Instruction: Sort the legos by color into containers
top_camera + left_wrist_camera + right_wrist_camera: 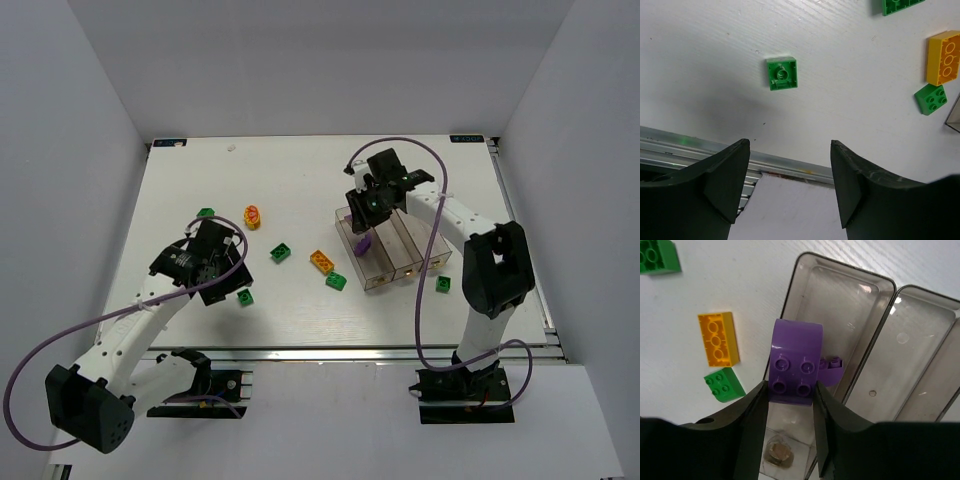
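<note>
a: starting from above. counting the loose legos (pixel 281 253)?
b: counting four green and two orange-yellow, scattered from nine o'clock to the centre of the table (pixel 200 170). also spotting one more at four o'clock, just beside the containers (pixel 378 284), colour hard to call. finding no green or orange-yellow inside any bin.
a: moving on to the left wrist.
b: finding the left claw (pixel 790 147) released and gripping nothing. seeing an upturned green brick (pixel 781 73) on the table at twelve o'clock, well apart from the fingers. noting an orange-yellow brick (pixel 943 57) and another green one at two o'clock.
a: and turning to the right wrist?
b: watching the right claw (pixel 790 390) clenching a purple brick (pixel 795 360), studs facing the camera, hovering over the far end of the left bin (pixel 840 280). glimpsing a small purple piece (pixel 832 364) at three o'clock of it. not managing to tell whether lying in the bin or riding on the held brick. seeing nothing in the middle bin (pixel 922 335).
a: judging progress, then?
b: barely beginning, by the look of it. expecting the purple drop next, and leaving every green and orange-yellow brick on the table to sort.
</note>
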You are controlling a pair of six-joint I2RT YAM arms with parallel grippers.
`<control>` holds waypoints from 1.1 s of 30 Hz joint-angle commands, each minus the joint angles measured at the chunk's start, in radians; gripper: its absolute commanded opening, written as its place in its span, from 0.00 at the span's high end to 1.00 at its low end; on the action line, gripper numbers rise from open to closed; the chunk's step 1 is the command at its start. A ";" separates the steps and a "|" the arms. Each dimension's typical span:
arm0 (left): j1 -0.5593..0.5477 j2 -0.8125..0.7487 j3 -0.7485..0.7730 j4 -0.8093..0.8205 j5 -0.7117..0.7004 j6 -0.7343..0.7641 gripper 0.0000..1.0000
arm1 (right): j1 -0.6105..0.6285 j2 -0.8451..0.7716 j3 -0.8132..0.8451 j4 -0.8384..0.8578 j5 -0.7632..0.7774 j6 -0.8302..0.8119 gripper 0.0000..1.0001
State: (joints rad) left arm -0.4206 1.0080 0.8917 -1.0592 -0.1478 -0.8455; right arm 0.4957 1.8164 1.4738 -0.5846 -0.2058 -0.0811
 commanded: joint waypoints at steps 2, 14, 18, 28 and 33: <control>0.002 -0.011 0.007 0.039 0.005 0.008 0.24 | -0.032 0.021 -0.001 -0.028 -0.024 -0.005 0.71; 0.002 -0.046 -0.085 0.103 0.056 -0.053 0.22 | -0.081 -0.095 0.008 -0.103 -0.236 -0.187 0.18; 0.002 -0.037 -0.099 0.110 0.047 -0.064 0.22 | -0.132 -0.199 -0.045 -0.138 -0.417 -0.360 0.16; 0.002 0.038 -0.086 0.157 0.028 -0.043 0.21 | -0.321 -0.607 -0.420 -0.260 -0.644 -0.739 0.24; 0.002 0.060 -0.105 0.205 0.040 -0.026 0.21 | -0.378 -0.768 -0.582 -0.245 -0.479 -0.712 0.22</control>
State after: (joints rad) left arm -0.4206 1.0702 0.7925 -0.9062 -0.1116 -0.8898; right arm 0.1429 1.1343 0.9497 -0.7994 -0.7502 -0.7525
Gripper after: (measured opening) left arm 0.788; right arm 0.777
